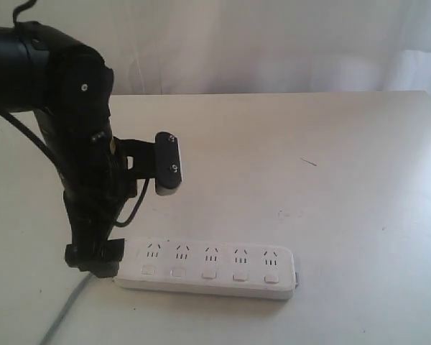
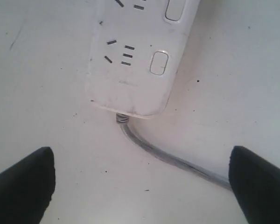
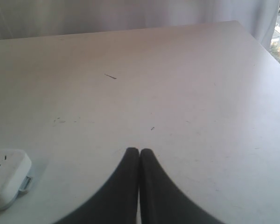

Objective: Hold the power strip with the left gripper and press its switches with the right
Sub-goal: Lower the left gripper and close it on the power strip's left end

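Observation:
The white power strip [image 1: 208, 269] lies flat near the table's front, with its row of switches [image 1: 209, 273] along the near side. My left gripper [image 1: 93, 259] hangs low at the strip's left end, where the grey cord [image 1: 68, 309] leaves it. In the left wrist view the jaws stand wide open [image 2: 141, 158]. The cord [image 2: 168, 156] runs across the gap between them, and the strip's end [image 2: 135, 60] with one switch [image 2: 159, 63] lies just beyond the tips, untouched. My right gripper [image 3: 139, 151] is shut and empty above bare table, with the strip's other end [image 3: 7, 179] off to its side.
The white table [image 1: 330, 158] runs back to a pale curtain. A small dark mark [image 1: 308, 162] sits on it at the right. The table's right edge [image 3: 266, 46] shows in the right wrist view. The left arm's camera module [image 1: 168, 162] juts out above the strip.

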{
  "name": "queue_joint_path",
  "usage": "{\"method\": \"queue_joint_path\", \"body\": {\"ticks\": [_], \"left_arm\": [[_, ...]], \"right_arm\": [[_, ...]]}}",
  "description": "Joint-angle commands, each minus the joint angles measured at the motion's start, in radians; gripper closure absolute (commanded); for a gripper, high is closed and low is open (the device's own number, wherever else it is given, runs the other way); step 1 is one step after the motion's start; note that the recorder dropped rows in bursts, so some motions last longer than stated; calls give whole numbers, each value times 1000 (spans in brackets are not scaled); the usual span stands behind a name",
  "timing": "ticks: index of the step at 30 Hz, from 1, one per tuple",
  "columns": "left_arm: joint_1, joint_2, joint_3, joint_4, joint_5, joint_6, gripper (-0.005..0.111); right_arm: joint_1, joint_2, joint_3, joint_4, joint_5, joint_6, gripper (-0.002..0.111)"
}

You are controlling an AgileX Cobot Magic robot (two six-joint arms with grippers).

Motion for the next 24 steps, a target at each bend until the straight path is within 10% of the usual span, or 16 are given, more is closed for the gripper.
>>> {"method": "queue_joint_path", "body": {"ticks": [1,24], "left_arm": [[-38,21,0,-11,-11,148,3],[-64,200,0,-10,-191,263,3]], "right_arm": [[-5,-5,4,-4,-10,0,108],[-5,-5,4,-4,-10,0,108]]}}
